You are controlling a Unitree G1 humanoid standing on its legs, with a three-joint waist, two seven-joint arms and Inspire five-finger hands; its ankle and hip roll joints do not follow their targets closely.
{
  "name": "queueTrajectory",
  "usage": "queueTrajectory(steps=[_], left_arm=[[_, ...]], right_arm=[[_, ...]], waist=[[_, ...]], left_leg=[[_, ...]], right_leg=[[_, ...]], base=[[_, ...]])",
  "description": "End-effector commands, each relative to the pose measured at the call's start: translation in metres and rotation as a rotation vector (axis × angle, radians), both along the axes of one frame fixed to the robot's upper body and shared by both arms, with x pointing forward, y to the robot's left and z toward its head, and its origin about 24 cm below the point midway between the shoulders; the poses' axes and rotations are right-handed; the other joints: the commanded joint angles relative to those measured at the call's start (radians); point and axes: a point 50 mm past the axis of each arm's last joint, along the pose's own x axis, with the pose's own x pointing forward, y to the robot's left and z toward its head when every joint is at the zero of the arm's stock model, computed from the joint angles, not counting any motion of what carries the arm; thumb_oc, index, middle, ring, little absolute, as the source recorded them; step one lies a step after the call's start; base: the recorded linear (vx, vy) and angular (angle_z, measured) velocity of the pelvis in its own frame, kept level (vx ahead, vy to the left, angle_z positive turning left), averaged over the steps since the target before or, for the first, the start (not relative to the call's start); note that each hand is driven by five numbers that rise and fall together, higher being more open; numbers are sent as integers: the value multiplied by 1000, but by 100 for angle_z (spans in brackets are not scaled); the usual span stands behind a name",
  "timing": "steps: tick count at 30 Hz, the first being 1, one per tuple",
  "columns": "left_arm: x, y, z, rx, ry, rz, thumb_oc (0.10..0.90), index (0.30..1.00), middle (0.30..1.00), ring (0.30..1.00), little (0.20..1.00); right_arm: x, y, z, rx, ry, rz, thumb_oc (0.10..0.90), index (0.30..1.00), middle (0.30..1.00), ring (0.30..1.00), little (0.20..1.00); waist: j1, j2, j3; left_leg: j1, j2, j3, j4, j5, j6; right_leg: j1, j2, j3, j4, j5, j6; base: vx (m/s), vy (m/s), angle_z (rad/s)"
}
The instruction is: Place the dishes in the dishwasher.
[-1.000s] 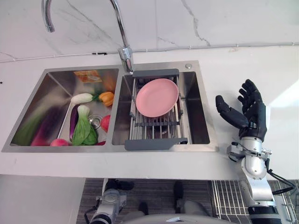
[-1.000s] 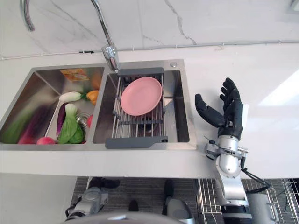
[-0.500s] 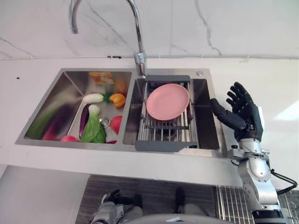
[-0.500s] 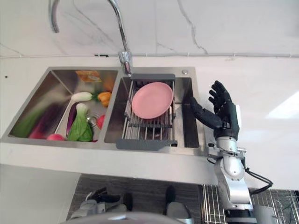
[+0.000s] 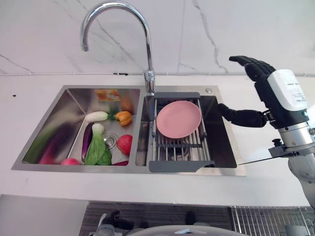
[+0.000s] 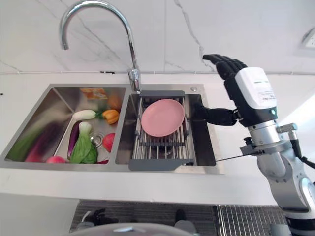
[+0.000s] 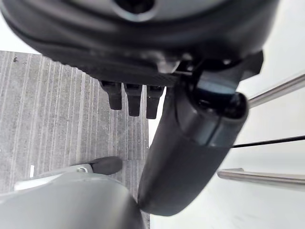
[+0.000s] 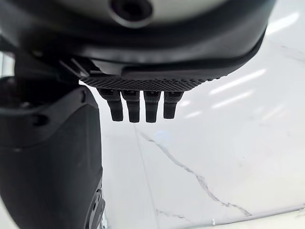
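While the pink plate is lying untouched on the drying rack in the right sink basin, the right hand, fingers spread and empty, is being raised from the counter toward the plate's 3 o'clock, suggesting that a grasp is being approached.

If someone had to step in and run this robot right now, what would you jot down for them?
Right hand: open, holding nothing, raised over the counter just right of the sink, thumb reaching over the right basin's edge.
Left hand: hanging low over the floor, holding nothing, fingers relaxed.
Pink plate: lying on the drying rack across the right basin, untouched.
Left basin: toy vegetables, not part of the job.
Done: nothing loaded yet.
Left: grasp the plate, carry it to the dishwasher.
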Motion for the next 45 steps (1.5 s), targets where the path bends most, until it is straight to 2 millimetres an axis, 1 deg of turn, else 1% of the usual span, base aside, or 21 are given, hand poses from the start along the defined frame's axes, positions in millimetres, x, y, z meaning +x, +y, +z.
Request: queueTrajectory(steps=[1, 2, 3, 6, 10, 16, 18, 19, 23, 33, 43, 45], left_arm=[[-33, 11, -5, 28, 157, -73, 800, 900, 900, 900, 900], [-35, 12, -5, 25, 165, -72, 800, 900, 900, 900, 900], [-35, 12, -5, 25, 165, -72, 800, 900, 900, 900, 900], [-38, 14, -6, 25, 178, -71, 800, 900, 900, 900, 900], [-39, 14, -6, 27, 183, -78, 800, 900, 900, 900, 900], [-40, 14, -6, 26, 189, -75, 800, 900, 900, 900, 900], [-40, 14, -6, 26, 188, -74, 800, 900, 900, 900, 900], [-39, 13, -6, 25, 191, -75, 800, 900, 900, 900, 900], [-40, 14, -6, 25, 192, -68, 800, 900, 900, 900, 900], [-42, 15, -6, 28, 203, -56, 800, 900, 900, 900, 900], [-43, 16, -6, 30, 208, -54, 800, 900, 900, 900, 900], [-44, 16, -6, 30, 211, -53, 800, 900, 900, 900, 900]], right_arm=[[2, 16, 29, -84, -110, 91, 800, 900, 900, 900, 900], [5, 18, 26, -121, -71, 103, 800, 900, 900, 900, 900], [5, 18, 26, -121, -71, 103, 800, 900, 900, 900, 900], [11, 20, 15, -131, 0, 109, 800, 900, 900, 900, 900], [18, 21, 4, -165, 46, 92, 800, 900, 900, 900, 900], [27, 25, 0, -261, 32, 73, 800, 900, 900, 900, 900], [27, 25, 0, -261, 31, 74, 800, 900, 900, 900, 900], [30, 27, -3, -286, 46, 76, 800, 900, 900, 900, 900], [32, 28, -4, -329, 49, 75, 800, 900, 900, 900, 900], [35, 29, -14, -376, 83, 76, 800, 900, 900, 900, 900], [43, 30, -30, -477, 137, 66, 800, 900, 900, 900, 900], [43, 31, -30, -484, 138, 67, 800, 900, 900, 900, 900]], waist=[[33, -30, -46], [36, -31, -48], [35, -31, -47], [41, -31, -49], [53, -32, -50], [67, -36, -50], [65, -36, -49], [72, -39, -50], [77, -42, -50], [93, -49, -50], [109, -53, -47], [109, -53, -48]], left_leg=[[-44, 36, -33, 7, 60, -54], [-43, 34, -33, 7, 58, -53], [-42, 34, -33, 7, 58, -53], [-40, 32, -34, 7, 55, -52], [-39, 32, -38, 7, 52, -51], [-39, 31, -44, 7, 50, -52], [-39, 31, -45, 7, 50, -52], [-39, 32, -49, 7, 50, -53], [-42, 32, -54, 7, 51, -53], [-44, 29, -69, 7, 50, -55], [-49, 27, -81, 7, 51, -59], [-50, 27, -82, 7, 51, -59]], right_leg=[[59, -93, 16, 26, -41, 107], [62, -95, 14, 24, -41, 107], [62, -95, 14, 24, -41, 107], [66, -97, 9, 22, -42, 108], [71, -97, 2, 19, -45, 108], [78, -97, -8, 19, -51, 106], [79, -97, -8, 19, -51, 106], [82, -98, -15, 19, -53, 105], [86, -99, -22, 19, -55, 105], [94, -100, -40, 19, -59, 104], [103, -103, -59, 19, -62, 104], [104, -102, -61, 19, -63, 103]], base=[[21, 30, -8], [20, 24, -5], [0, 0, 0], [0, 0, 0], [0, 0, 0], [1, 2, 1], [5, 4, 2], [9, 8, 4], [4, 6, 4], [2, 3, 5], [1, 0, 1], [1, 0, 4]])
